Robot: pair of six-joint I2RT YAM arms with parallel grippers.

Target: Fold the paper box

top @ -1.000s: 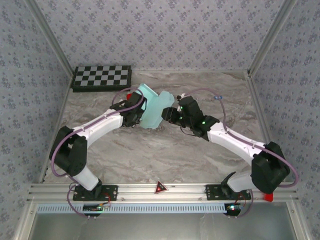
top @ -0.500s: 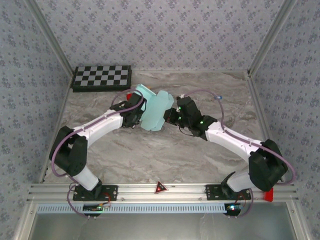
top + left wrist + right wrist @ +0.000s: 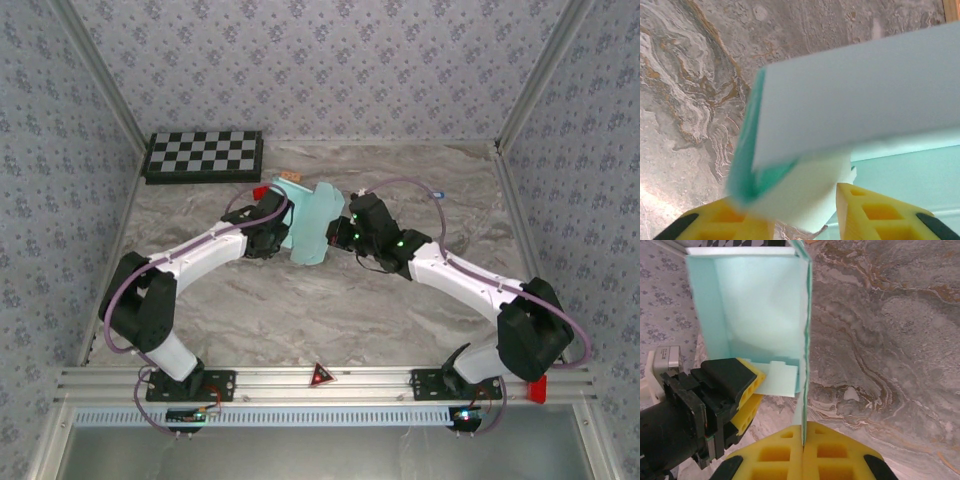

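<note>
I have the paper box [image 3: 310, 225] between both arms, near the middle of the marbled surface [image 3: 400, 310] and well clear of the checkerboard [image 3: 205, 155] at the far left corner. From above I cannot tell whether its lower edge touches the surface or hangs just over it.

I judge the pose to be deliberate. One arm takes each side so that one panel can be braced while the other is brought square to it. The right wrist view bears this out: two walls [image 3: 755, 315] meet at a right angle, a short strip runs across the top, and a small tab sticks out low down beside the left tool [image 3: 742, 400].

The right tool [image 3: 802, 450] is closed tight. Its yellow fingers [image 3: 835, 452] meet on the thin bottom edge of the upright panel, which rises straight out of the seam between them. Pinching the edge leaves the faces free to swing.

The left tool [image 3: 805, 215] is narrow rather than fully closed. Its two fingers [image 3: 875, 212] straddle a folded corner of the card [image 3: 865, 90], and the gap between them is open. I read that as letting go of the box, though the contact is blurred this close to the lens.

Several flaps are loose, so I reckon the fold is only partway done.
</note>
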